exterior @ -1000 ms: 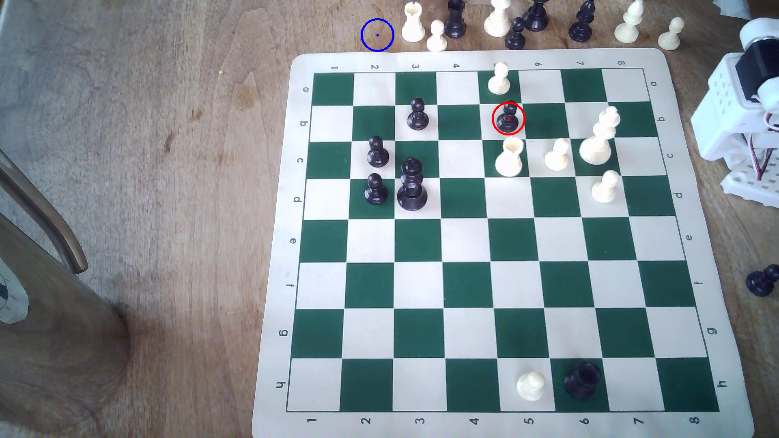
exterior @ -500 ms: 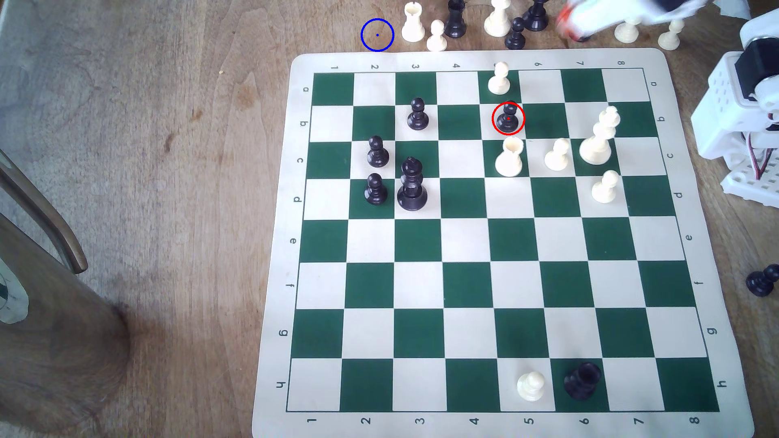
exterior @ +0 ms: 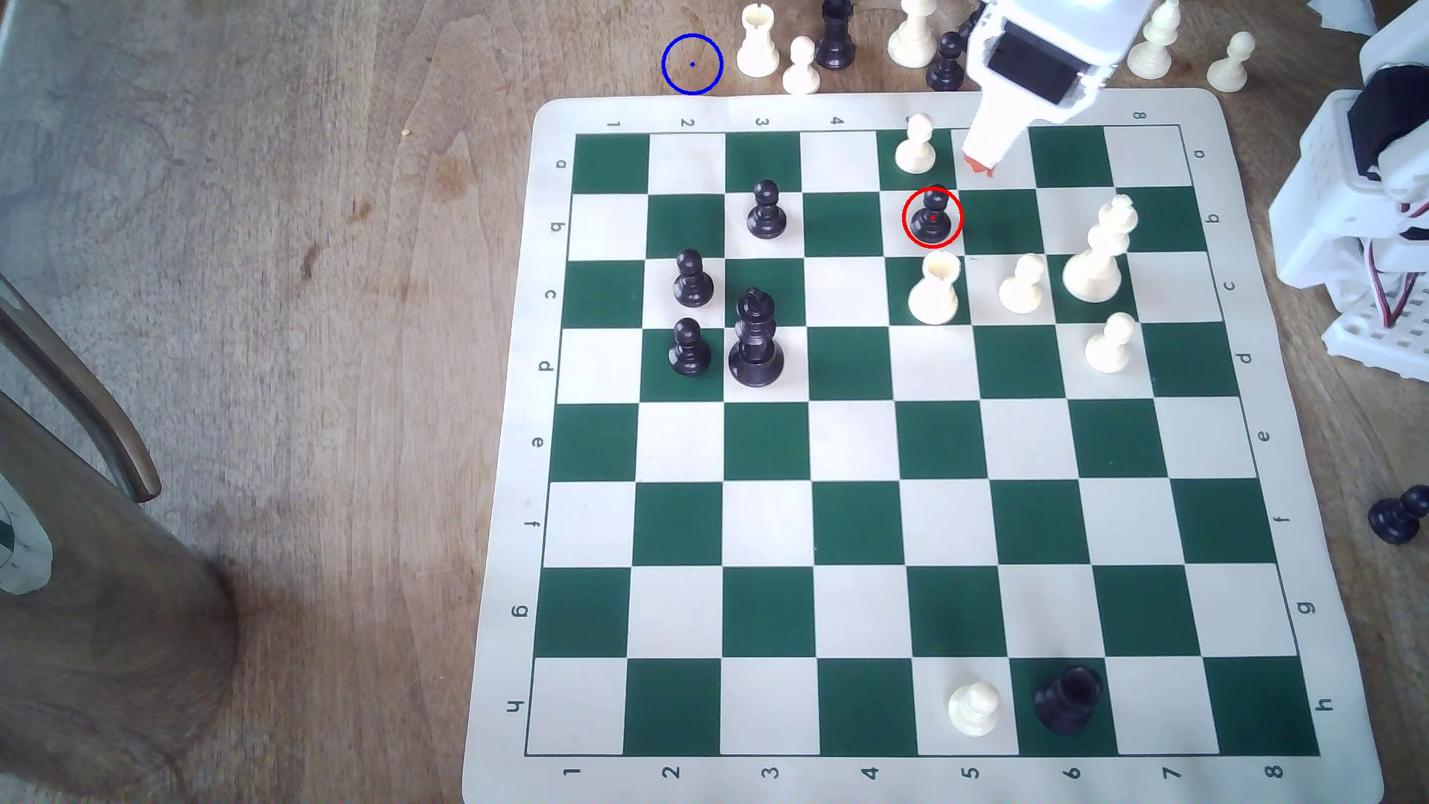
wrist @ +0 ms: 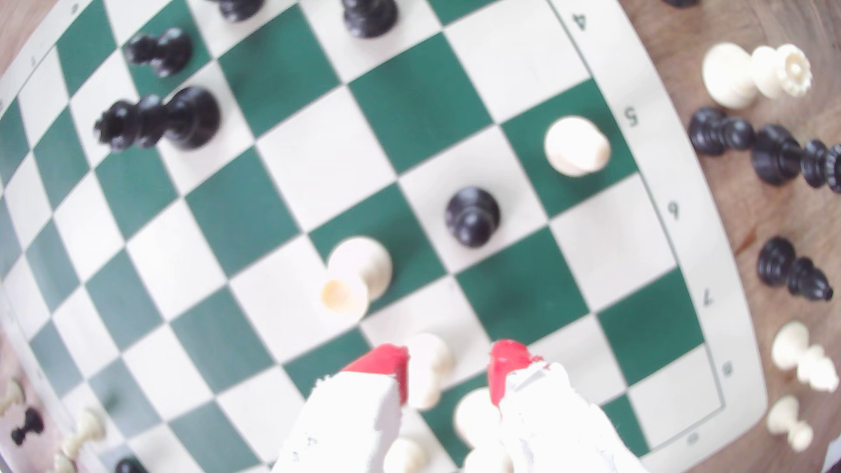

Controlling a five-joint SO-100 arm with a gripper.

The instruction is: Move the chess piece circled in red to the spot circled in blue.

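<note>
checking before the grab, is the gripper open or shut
Open: in the wrist view the gripper shows its two red fingertips apart, board visible between them, nothing held.

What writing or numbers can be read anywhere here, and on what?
"1" to "8": printed on the chess mat's near border; on the far border "5" to "7" are hidden by a pawn and the gripper.
"a" to "h": printed on both side borders.
No brand or other words are visible.

Chess piece (exterior: 932, 216): small glossy black pawn, ball head, flared round base; upright on a cream square, row b, column 5, ringed in red. Seen from above in the wrist view (wrist: 472, 216).

Spot (exterior: 692, 64): bare brown wood ringed in blue, off the board's far edge near column 2.
</note>
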